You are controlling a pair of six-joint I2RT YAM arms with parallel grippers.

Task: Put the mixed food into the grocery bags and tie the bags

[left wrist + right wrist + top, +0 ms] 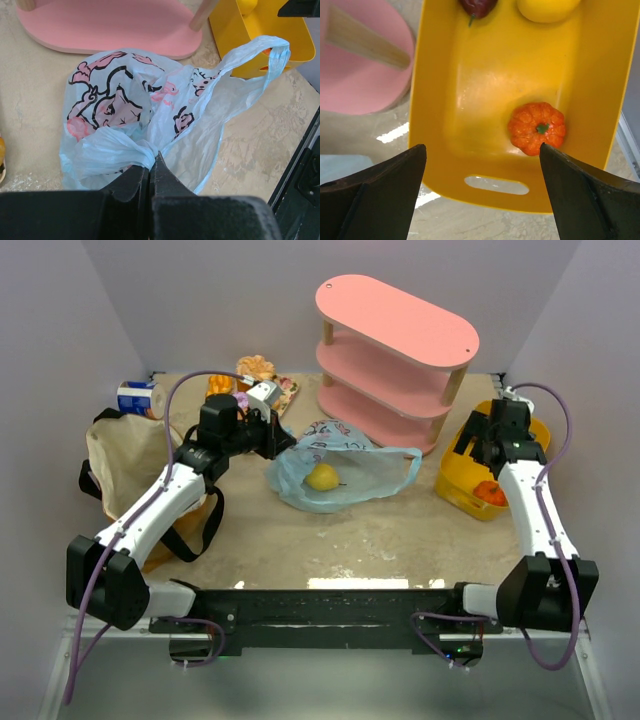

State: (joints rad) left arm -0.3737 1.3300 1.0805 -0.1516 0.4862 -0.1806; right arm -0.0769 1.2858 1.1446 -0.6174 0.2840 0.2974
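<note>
A thin light-blue plastic bag (pixel 350 475) with pink cartoon prints lies at mid-table, and a yellow fruit (pixel 323 478) shows through it. My left gripper (pixel 284 444) is shut on a bunched piece of the bag's left edge (pixel 127 150), pinched at the fingertips (pixel 159 167). The bag's other loop handle (pixel 265 55) lies slack toward the basket. A tan canvas tote (pixel 125 455) with black straps slumps at the left. My right gripper (pixel 482 150) hangs open over the near end of the yellow basket (pixel 485 90), with nothing between its fingers. A small orange pumpkin-like piece (pixel 536 128) sits just inside the right fingertip.
A pink three-tier shelf (pixel 395 350) stands behind the bag. The basket (pixel 462 488) also holds a dark red fruit (pixel 476 6) and a yellow one (pixel 547 7). A blue-and-white can (pixel 138 398) and baked goods (pixel 255 380) sit along the back wall.
</note>
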